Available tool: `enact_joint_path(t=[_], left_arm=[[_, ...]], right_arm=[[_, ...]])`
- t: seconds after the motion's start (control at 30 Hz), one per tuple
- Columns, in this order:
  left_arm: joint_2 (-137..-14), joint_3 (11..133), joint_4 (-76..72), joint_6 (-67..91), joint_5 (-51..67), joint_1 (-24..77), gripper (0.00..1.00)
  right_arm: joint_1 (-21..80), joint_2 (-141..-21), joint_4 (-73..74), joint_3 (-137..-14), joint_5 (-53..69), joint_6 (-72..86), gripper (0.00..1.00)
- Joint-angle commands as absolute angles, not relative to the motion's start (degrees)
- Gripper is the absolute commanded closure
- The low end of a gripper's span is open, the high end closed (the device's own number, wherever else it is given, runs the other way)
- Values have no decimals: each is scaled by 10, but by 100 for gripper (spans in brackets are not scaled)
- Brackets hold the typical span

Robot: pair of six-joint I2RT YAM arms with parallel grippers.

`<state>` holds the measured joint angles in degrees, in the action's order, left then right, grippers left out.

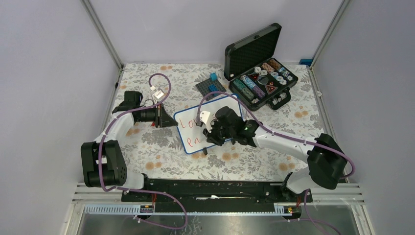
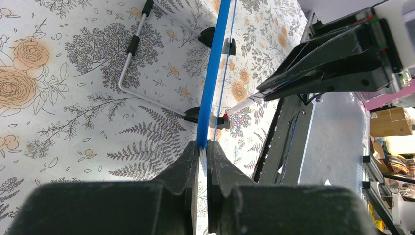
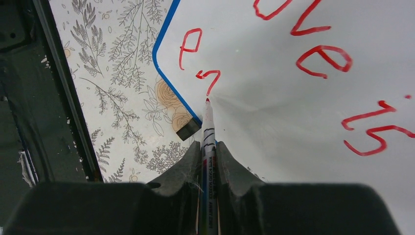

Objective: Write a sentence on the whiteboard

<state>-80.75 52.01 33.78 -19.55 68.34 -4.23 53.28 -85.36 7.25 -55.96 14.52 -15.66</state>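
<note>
The whiteboard (image 1: 190, 131) is propped at a slant over the flowered tablecloth, white with a thin blue frame (image 2: 215, 73). My left gripper (image 1: 169, 120) (image 2: 203, 147) is shut on its left edge, pinching the frame. My right gripper (image 1: 215, 133) (image 3: 209, 147) is shut on a whiteboard marker (image 3: 209, 122), with the red tip touching the board below a freshly drawn "n". The sentence (image 3: 213, 84) shows in red as "Love is" with "en" on the second line. In the top view my right gripper hides much of the writing. A black foot (image 3: 187, 129) sits under the board's corner.
An open black case (image 1: 262, 81) of chips stands at the back right. A grey studded baseplate (image 1: 208, 89) with a blue brick (image 1: 213, 77) lies behind the board. A bent wire stand (image 2: 128, 63) lies on the cloth by the board. The arms' base rail (image 1: 220, 188) runs along the near edge.
</note>
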Motion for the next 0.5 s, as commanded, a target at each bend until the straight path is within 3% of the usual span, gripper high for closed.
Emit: enact_joint_path(t=[0.0,0.47], left_arm=[[-799,533,335,-211,682,-38,100],[-802,533,335,-212,681,-36,100]], right_arm=[[514,-817,78,-583,155,-148,100],[510,-843,57,-588,111,-149,100]])
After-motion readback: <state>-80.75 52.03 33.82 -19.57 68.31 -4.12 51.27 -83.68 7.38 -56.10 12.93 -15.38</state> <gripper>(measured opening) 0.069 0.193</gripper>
